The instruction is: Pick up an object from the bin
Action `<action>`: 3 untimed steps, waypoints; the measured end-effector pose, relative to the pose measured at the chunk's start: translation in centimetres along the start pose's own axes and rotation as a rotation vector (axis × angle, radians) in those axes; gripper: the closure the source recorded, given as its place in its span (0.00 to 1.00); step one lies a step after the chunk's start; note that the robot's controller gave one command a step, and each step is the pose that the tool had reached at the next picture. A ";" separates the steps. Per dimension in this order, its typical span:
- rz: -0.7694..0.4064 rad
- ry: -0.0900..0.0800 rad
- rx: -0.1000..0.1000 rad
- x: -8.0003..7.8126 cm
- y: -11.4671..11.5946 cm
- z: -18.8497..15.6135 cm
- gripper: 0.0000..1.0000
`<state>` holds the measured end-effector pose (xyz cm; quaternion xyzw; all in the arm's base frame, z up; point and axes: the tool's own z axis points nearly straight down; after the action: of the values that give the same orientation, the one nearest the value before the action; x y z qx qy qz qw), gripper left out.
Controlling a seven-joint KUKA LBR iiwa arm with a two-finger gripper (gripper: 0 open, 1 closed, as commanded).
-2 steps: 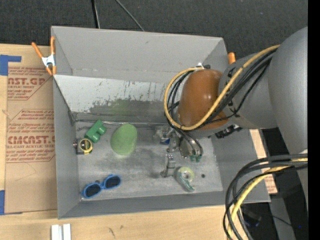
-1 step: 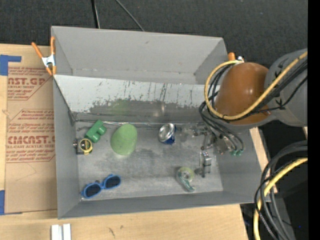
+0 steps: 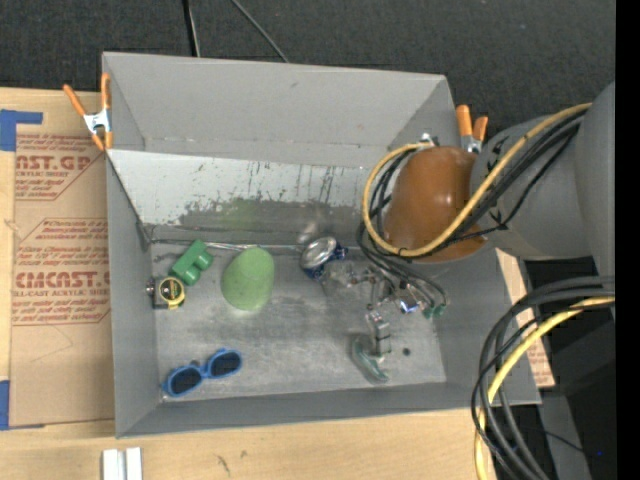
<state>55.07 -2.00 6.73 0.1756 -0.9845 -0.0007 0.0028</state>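
The gripper is held low at the near right of the bin, presumably for a grasp. A silver can lies nearby, far-left. Whether it is clenched cannot be told.

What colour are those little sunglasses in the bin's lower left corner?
The sunglasses are blue, with dark lenses; the camera view shows them plainly.

Block, egg, can in row L-R; sunglasses in front.
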 end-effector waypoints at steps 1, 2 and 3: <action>-0.223 -0.010 0.006 7.8 -2.2 -0.8 0.00; -0.225 -0.016 0.006 7.5 -2.0 -0.9 1.00; -0.202 -0.015 0.009 8.1 -4.0 -23.0 1.00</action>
<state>48.98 -8.59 29.72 0.2740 -0.9617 0.0025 -0.0053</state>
